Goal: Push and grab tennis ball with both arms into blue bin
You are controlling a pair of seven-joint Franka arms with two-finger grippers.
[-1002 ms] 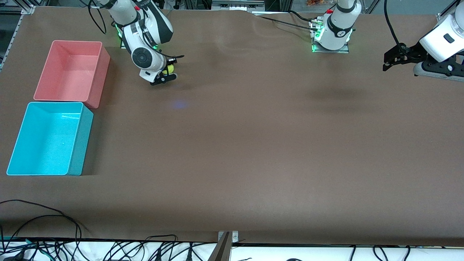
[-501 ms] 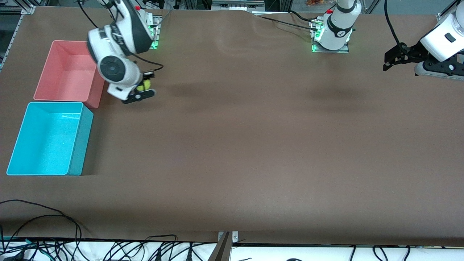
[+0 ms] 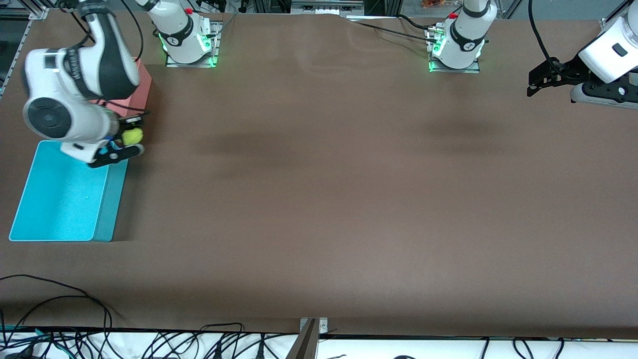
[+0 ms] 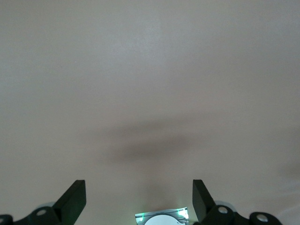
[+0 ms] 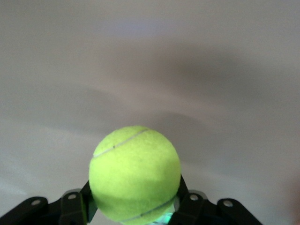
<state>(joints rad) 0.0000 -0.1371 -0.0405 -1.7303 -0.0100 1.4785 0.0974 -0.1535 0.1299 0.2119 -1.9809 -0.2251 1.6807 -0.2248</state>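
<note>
**Ball Held Up by the Blue Bin's Corner**

Stretching across the room, the brown table (image 3: pixel 319 199) carried two tubs at the right arm's end: the blue bin (image 3: pixel 60 219), nearer the front camera, and just beside it a pink-red bin (image 3: pixel 145 85), mostly hidden under the right arm. The right gripper (image 3: pixel 121 144) hung over the blue bin's corner, fingers clamped on the tennis ball (image 3: pixel 132 136), which sat up off the table. The left arm waited over its own end, the left gripper (image 3: pixel 541 82) spread wide with nothing in it.
</note>
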